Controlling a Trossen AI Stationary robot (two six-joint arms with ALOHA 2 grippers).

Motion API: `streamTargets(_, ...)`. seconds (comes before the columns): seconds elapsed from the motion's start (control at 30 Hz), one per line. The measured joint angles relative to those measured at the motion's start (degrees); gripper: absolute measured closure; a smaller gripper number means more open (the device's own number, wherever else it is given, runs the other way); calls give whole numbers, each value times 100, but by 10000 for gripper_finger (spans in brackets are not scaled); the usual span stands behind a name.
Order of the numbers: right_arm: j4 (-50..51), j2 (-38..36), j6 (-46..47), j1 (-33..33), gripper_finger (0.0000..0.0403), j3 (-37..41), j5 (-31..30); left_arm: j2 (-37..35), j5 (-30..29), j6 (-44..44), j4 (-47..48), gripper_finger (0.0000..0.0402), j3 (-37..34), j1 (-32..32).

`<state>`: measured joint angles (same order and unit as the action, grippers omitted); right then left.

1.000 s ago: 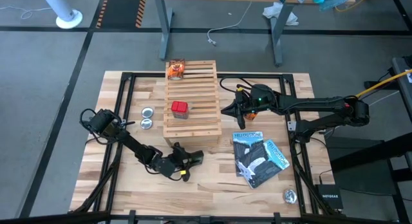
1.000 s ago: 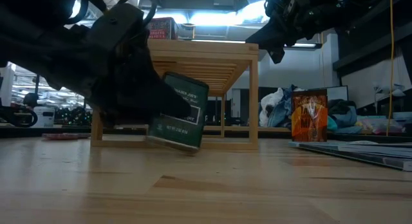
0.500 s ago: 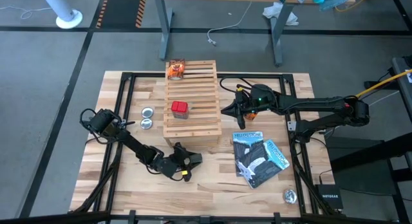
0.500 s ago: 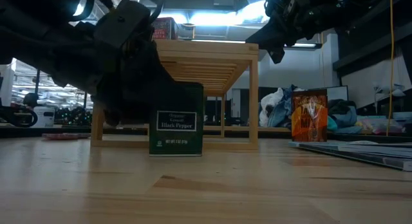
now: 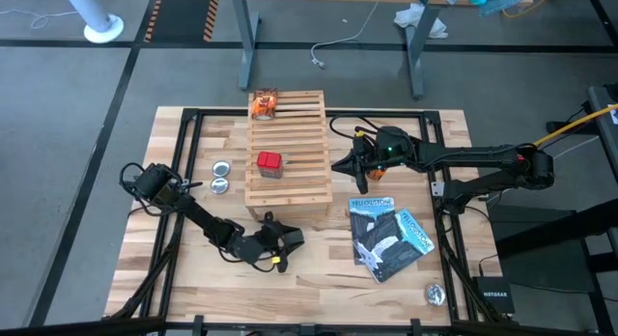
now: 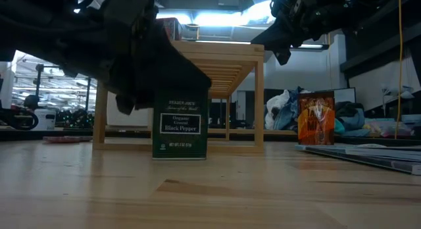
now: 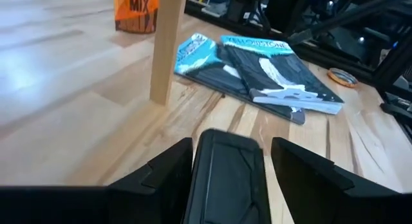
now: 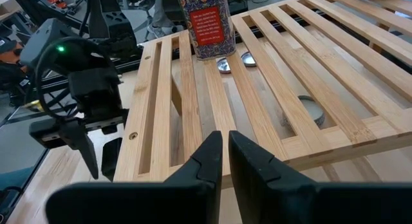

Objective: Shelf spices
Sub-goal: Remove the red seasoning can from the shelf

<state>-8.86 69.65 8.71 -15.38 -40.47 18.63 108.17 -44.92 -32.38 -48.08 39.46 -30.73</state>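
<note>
Straddling upright pepper box [image 6: 179, 126], left gripper [image 5: 275, 241] jaws apart; box top hidden.

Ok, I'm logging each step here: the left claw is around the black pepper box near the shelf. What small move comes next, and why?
Probably open the left claw wider and back it off the black pepper box. The box stands upright on the table in front of the shelf, and the wrist view shows gaps between it and both fingers. It has been set down, so the claw can come clear.
</note>
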Motion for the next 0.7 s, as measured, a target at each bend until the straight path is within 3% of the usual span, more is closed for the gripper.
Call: streamTargets(0.7, 0, 0, 0, 0, 370, 0, 2, -884, -250, 1112, -78, 199, -2, -196)
